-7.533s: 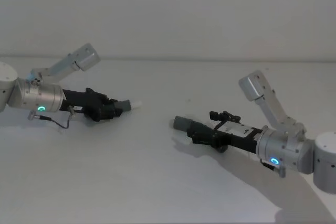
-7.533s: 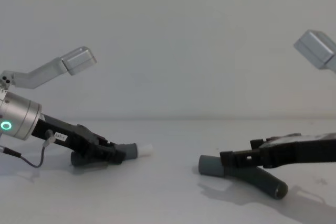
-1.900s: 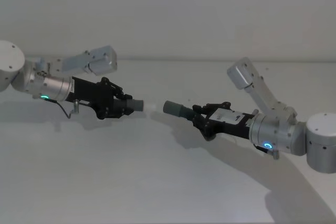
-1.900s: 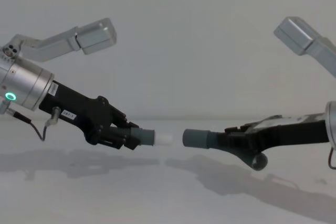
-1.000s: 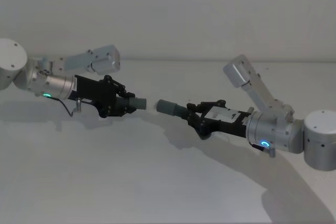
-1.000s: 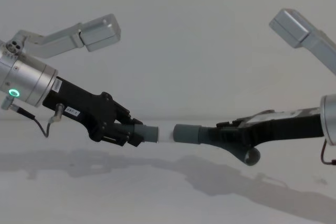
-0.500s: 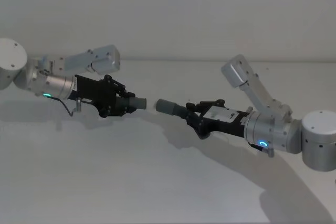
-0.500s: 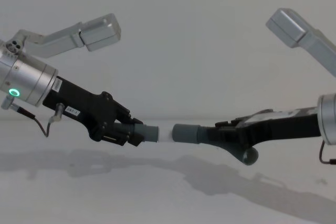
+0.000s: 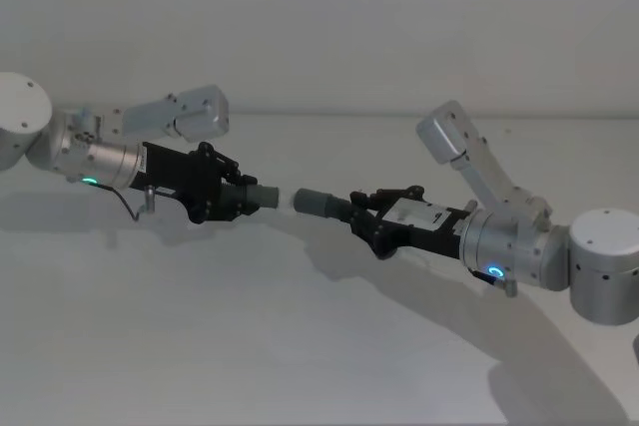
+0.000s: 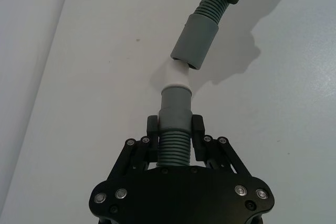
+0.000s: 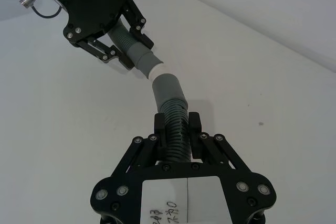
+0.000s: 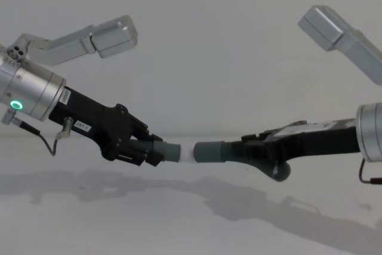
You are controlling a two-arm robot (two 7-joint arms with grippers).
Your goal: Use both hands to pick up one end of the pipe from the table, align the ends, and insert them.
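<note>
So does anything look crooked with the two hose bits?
Yes, slightly. In the left wrist view, the wide grey cuff meets the white plug tip at an angle, not in a straight line. Both pieces are held above the table, the tip just at the cuff's mouth.

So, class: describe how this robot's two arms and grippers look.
Both arms are angular silver links ending in silver cylindrical wrists with glowing rings. The left gripper is black, long-jawed plastic with a thin black cable. The right gripper matches, bearing a white label.

Above the table (image 9: 300, 346), the left gripper (image 9: 238, 198) clamps the short hose piece (image 9: 262, 195) — facing the cuff (image 9: 318, 203) of the curved piece, clamped in the right gripper (image 9: 367, 218).
</note>
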